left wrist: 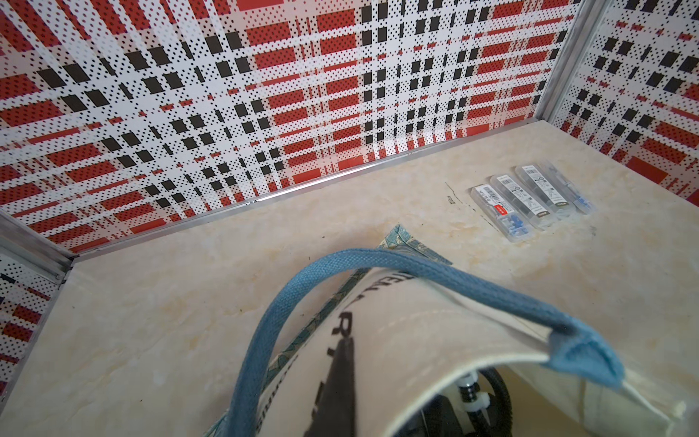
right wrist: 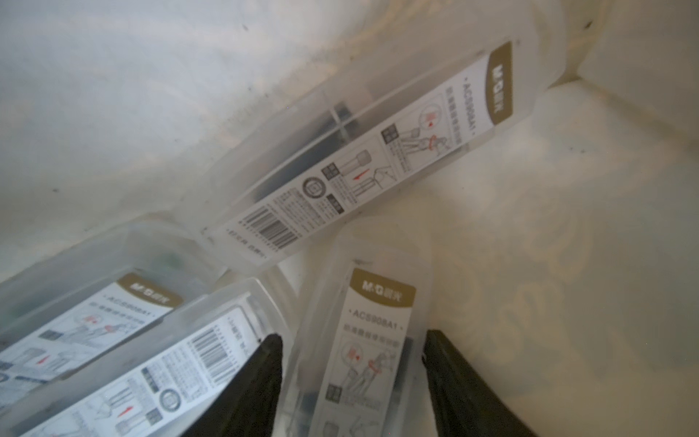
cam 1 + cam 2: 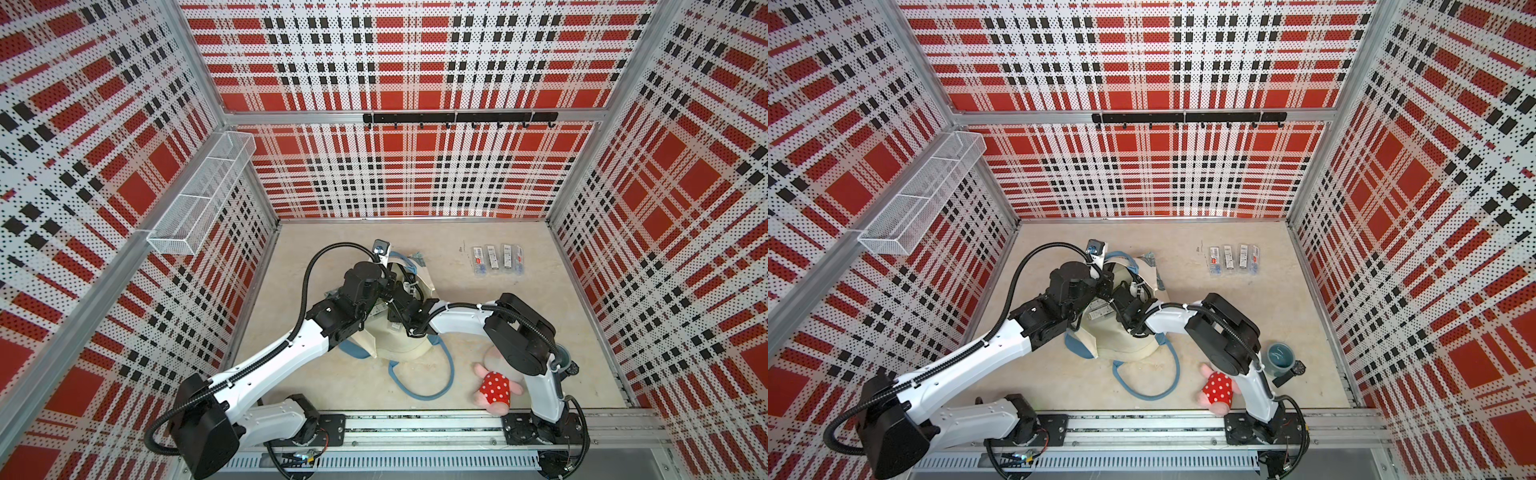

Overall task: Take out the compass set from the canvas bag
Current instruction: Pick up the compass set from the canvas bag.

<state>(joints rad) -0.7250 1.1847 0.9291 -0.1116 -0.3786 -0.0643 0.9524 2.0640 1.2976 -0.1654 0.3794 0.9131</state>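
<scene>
The cream canvas bag (image 3: pixel 399 345) (image 3: pixel 1121 345) lies on the table with its mouth held up. My left gripper (image 1: pixel 346 352) is shut on the bag's rim (image 1: pixel 435 374), and one black finger shows on the outside next to the lettering. The blue handle (image 1: pixel 302 280) arches over it. My right gripper (image 2: pixel 351 336) is inside the bag, open, with its fingers (image 2: pixel 264 378) on either side of one clear compass set case (image 2: pixel 374 340). Three more cases (image 2: pixel 363 151) lie in the bag. In a top view, cases (image 3: pixel 1098 309) show through the mouth.
Several compass set cases (image 3: pixel 496 257) (image 1: pixel 529 200) lie in a row at the back right of the table. A plush toy in a red dotted dress (image 3: pixel 496 388), a blue cup (image 3: pixel 1280 357) and a watch (image 3: pixel 1293 370) sit near the right arm's base. A wire basket (image 3: pixel 203 195) hangs on the left wall.
</scene>
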